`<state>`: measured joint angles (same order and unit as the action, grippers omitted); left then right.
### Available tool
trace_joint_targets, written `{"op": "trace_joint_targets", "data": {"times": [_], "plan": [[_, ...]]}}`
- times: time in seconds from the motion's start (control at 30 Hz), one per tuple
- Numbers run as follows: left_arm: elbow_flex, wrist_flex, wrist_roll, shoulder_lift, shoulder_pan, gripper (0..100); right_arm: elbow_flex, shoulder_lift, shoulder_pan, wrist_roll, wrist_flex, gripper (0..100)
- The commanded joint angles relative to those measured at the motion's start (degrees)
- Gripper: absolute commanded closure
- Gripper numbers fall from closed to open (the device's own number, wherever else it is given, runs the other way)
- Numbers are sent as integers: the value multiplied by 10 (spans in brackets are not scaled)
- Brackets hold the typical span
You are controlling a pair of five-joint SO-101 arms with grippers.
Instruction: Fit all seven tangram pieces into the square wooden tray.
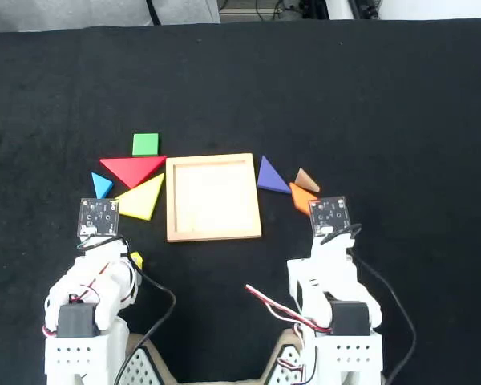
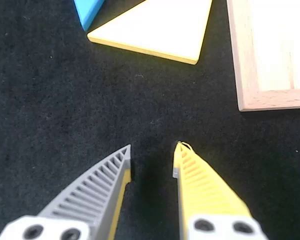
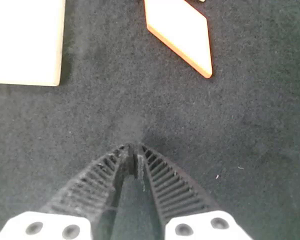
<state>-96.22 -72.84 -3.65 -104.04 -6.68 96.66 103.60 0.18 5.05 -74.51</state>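
- Grey and yellow on the left gripper (image 2: 154, 147): hung low over bare black cloth (image 2: 50, 100) with jaws a little apart, gripping nothing.
- Pointed at the yellow triangle (image 2: 160, 30) just ahead, with a tip of the blue triangle (image 2: 87, 10) beside it and a corner of the tray (image 2: 250, 95) off to one side. Looked set to take the yellow one first, as the nearest.
- Black on the right gripper (image 3: 134, 150): sat low over the cloth with jaws shut together on nothing.
- Faced the orange slanted piece (image 3: 180, 35) ahead, apart from it. Would have needed opening before any grasp.
- Seen from above, lay bare inside, that tray, midway between the two arms, probably so that either could reach it.
- Counted four pieces on the left arm's side: yellow triangle close against the tray's rim, red triangle (image 1: 134, 168) beyond it at the tray's far corner, green square (image 1: 145, 144) at the red one's far edge, blue triangle outermost.
- Counted three on the right arm's side: purple triangle (image 1: 270, 176) just beside the rim, brown triangle (image 1: 307, 180) farther out, orange piece nearest the arm.
- Judged the task not yet begun, with all seven pieces outside the tray.
- Lay flat and thin, every piece, so likely awkward to pinch off the cloth and apt to slide.
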Motion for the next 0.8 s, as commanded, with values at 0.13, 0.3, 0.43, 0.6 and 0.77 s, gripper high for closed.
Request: {"op": "trace_joint_targets", "data": {"times": [0.13,0.3,0.43,0.6,0.77], "plan": [[-11,-1,-1,-3,7,851,-1,48,-31,4,-3,986],[-11,-1,-1,-3,7,851,-1,48,-31,4,-3,986],[-11,-1,-1,-3,7,851,-1,49,-31,1,-3,986],[-11,-1,-1,-3,7,851,-1,49,-32,4,-3,986],[-11,-1,0,-3,7,851,-1,49,-32,0,-1,986]]}}
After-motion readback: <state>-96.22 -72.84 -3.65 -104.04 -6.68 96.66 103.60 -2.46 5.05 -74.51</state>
